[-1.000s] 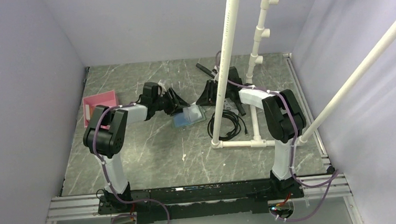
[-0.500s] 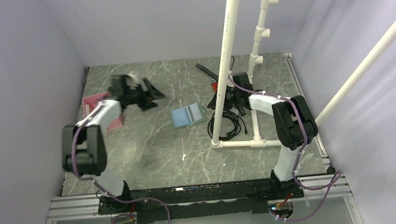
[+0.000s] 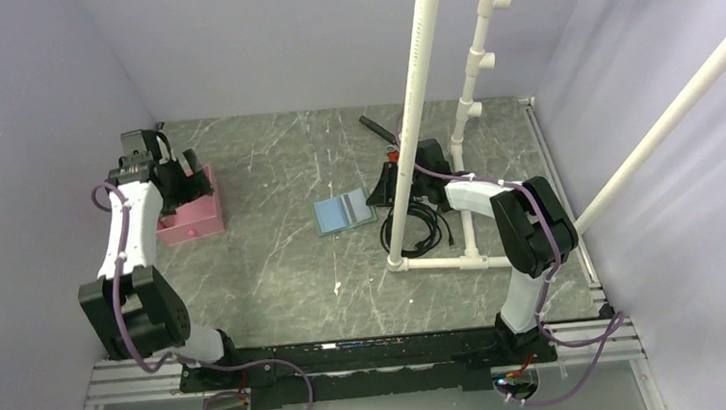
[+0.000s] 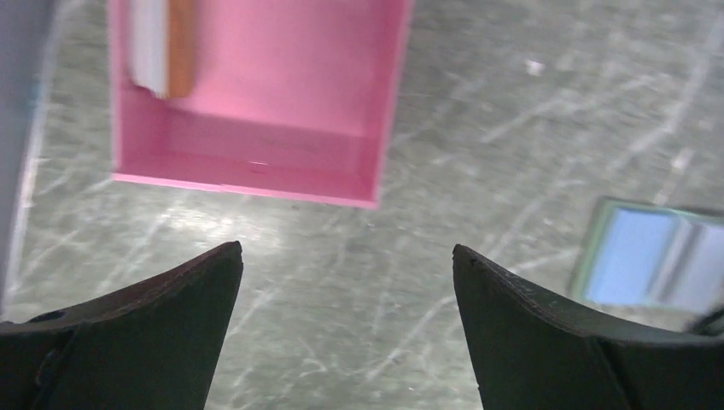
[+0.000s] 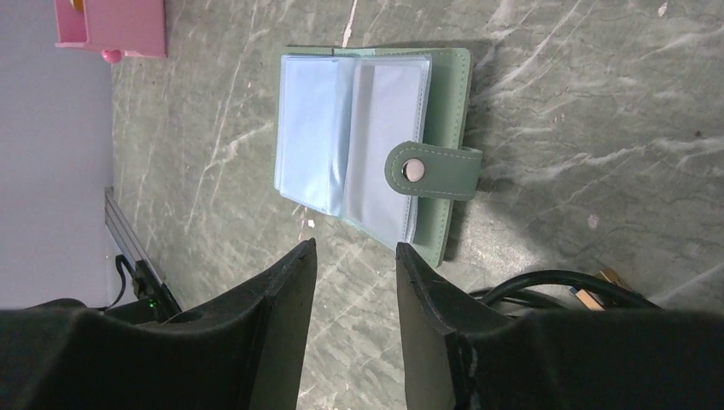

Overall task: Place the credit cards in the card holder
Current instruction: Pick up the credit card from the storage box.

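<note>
Card holder (image 5: 376, 154) alone now, left claw (image 4: 347, 249) at pink tray (image 4: 248, 154)

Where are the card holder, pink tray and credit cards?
card holder (image 5: 316, 128): right wrist view, pale blue inside.
pink tray (image 4: 248, 158): left wrist view, inner wall.
credit cards (image 4: 181, 43): left wrist view, orange edge.

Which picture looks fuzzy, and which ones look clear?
Left wrist view is fuzzy: the pink tray, the credit cards in its corner and the card holder all look smeared. Right wrist view is clear: the holder's snap shows crisp, a soft shadow along one side. Top view is sharp too.
</note>
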You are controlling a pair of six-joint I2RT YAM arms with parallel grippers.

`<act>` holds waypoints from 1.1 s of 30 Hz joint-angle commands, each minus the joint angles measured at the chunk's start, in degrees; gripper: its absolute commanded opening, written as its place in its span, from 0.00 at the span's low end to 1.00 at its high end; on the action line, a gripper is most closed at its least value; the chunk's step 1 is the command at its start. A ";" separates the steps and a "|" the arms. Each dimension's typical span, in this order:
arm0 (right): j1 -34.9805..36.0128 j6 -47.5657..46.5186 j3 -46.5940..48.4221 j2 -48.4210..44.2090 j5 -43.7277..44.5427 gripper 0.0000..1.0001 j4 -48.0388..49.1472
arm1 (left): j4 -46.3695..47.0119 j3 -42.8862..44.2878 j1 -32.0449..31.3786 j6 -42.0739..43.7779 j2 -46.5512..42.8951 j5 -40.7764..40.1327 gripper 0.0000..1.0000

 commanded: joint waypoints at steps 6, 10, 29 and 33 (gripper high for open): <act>-0.53 -0.04 -1.27 -2.56 -3.51 0.43 6.39 | -6.41 15.70 0.52 7.25 18.07 -24.14 1.00; -0.86 0.50 -1.57 -2.76 -4.68 0.43 7.26 | -7.58 19.98 0.62 9.18 24.70 -29.25 0.99; -3.03 2.95 -2.05 -1.77 -9.00 0.43 10.36 | -7.72 24.25 1.15 12.16 37.74 -38.82 0.81; -2.99 3.23 -2.15 -1.74 -9.41 0.43 10.83 | -8.20 25.33 1.48 12.03 39.10 -38.73 0.72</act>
